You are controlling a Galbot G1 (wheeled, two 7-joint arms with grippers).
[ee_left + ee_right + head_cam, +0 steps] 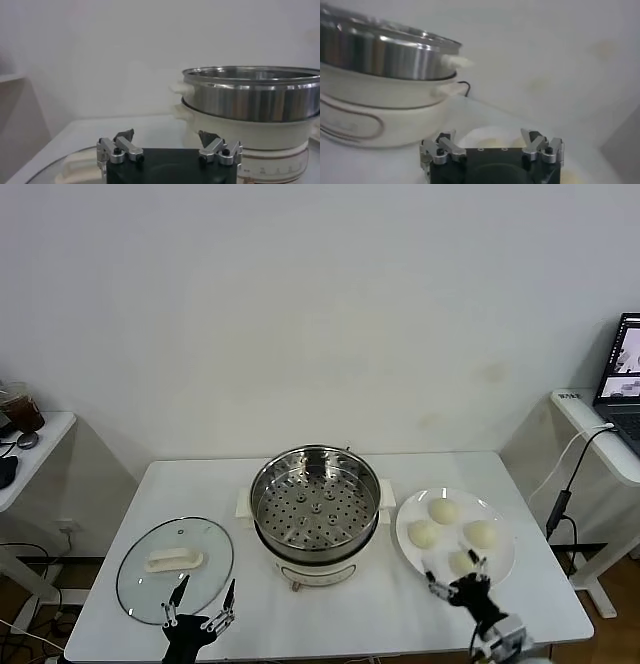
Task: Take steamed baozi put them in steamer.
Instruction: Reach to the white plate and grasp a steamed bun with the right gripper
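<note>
1. Four buns (443, 510) sit on a white plate (500, 569) on the worktop (200, 484), just right of the steamer (316, 502), whose holed tray is bare.
2. The right pincer (455, 576) hovers spread over the plate's near edge, by the nearest bun, gripping nothing.
3. The left pincer (202, 601) waits spread beside the glass lid (140, 569).
4. The buns look soft, light and easily dented; I'd pinch one gently across its widest middle, low on the sides, then lift straight up.
</note>
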